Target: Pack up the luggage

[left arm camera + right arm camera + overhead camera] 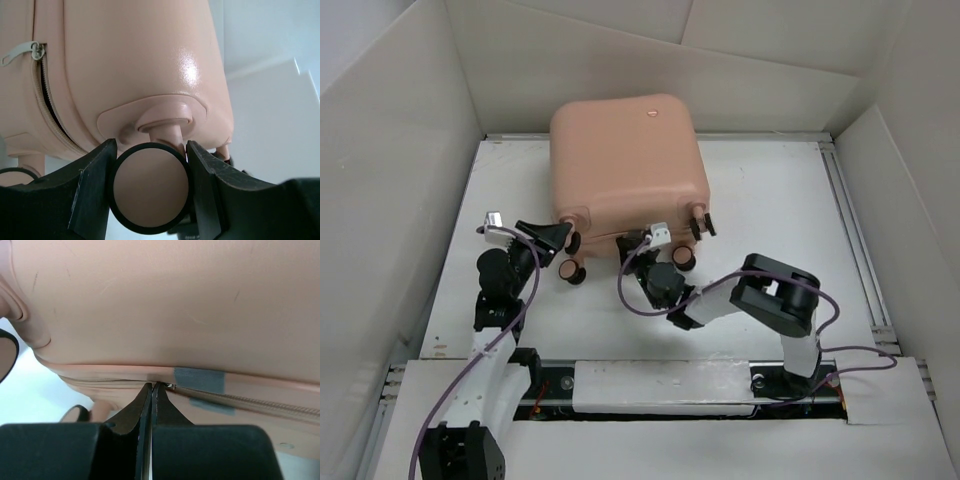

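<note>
The luggage (625, 160) is a peach-pink hard-shell suitcase lying closed at the back middle of the table, its wheels toward me. My left gripper (558, 238) is shut on its near-left caster wheel (150, 187), with one black finger pressed against each side of the rim. A pale zipper pull (17, 51) hangs at the shell's left seam. My right gripper (152, 386) is shut, its tips touching the zipper line (250, 401) on the bottom edge of the luggage (175, 300). They sit just left of a metal slider and a grey tape patch (199, 377). Whether anything is pinched there is hidden.
Other black-and-pink casters (684, 259) stick out from the suitcase's near edge, one between the two arms and two right of my right gripper. White walls close in the table on the left, back and right. A metal rail (850, 230) runs along the right side.
</note>
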Controlling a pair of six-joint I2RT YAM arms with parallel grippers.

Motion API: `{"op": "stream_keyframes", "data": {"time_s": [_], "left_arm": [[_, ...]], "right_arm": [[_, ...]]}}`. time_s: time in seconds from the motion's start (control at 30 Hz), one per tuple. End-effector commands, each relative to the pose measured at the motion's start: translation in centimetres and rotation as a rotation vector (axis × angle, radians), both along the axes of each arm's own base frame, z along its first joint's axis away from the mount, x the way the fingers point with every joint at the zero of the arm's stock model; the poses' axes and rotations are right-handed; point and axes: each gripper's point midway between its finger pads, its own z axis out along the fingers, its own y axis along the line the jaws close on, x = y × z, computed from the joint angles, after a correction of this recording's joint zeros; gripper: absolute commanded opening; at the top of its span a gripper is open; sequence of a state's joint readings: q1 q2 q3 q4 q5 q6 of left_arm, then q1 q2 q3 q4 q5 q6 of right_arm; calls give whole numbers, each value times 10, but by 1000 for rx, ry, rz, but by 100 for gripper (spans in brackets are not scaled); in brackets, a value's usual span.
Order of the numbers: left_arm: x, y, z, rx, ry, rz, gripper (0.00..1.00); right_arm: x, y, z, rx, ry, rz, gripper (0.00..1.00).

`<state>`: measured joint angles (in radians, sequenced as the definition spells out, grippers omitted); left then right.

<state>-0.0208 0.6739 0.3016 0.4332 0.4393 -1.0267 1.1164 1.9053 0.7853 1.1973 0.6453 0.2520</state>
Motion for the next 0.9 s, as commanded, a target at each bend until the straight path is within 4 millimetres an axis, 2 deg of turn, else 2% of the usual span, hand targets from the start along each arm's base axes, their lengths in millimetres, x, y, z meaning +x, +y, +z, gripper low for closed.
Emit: {"op": "stream_keyframes", "data": {"time_s": [0.0,0.1,0.17,0.2,0.23,0.3,0.37,0.47,0.53,0.57,0.6,0.63,0.67,0.7,0.73,0.77,0.8,0.87], "left_arm": [[-75,-61,92,-93,-303,-444,0],[-79,-63,95,-88,-310,-467,0],[-81,-64,94,-87,-309,-478,0],[-83,-64,96,-85,-318,-478,0],[-83,-64,96,-85,-318,-478,0],[-80,-64,90,-88,-299,-478,0],[-78,-64,85,-98,-275,-477,0],[-81,-64,85,-104,-278,-479,0],[-83,-64,87,-103,-287,-479,0],[-83,-64,87,-103,-287,-479,0],[-83,-64,86,-94,-294,-478,0],[-82,-63,87,-79,-293,-476,0],[-75,-60,82,-62,-241,-435,0],[-70,-57,78,-31,-226,-407,0],[-68,-54,78,21,-254,-385,0],[-64,-51,75,37,-249,-351,0],[-64,-48,73,49,-234,-326,0],[-58,-41,65,94,-222,-279,0]], "right_arm": [[-97,127,87,334,-68,679,0],[-118,144,72,312,-29,694,0],[-128,147,74,323,-30,702,0],[-140,147,71,326,-24,711,0],[-144,143,62,324,-12,689,0],[-151,142,59,325,-3,680,0],[-151,141,47,300,27,679,0],[-150,148,51,309,32,680,0],[-147,144,50,323,37,659,0],[-142,137,54,349,37,624,0],[-144,122,45,345,42,609,0],[-147,110,59,368,34,597,0],[-145,97,57,362,42,566,0],[-138,69,33,310,80,480,0],[-140,52,45,309,85,452,0],[-138,38,39,287,109,418,0],[-133,15,20,238,145,348,0],[-131,-9,12,182,202,282,0]]}}
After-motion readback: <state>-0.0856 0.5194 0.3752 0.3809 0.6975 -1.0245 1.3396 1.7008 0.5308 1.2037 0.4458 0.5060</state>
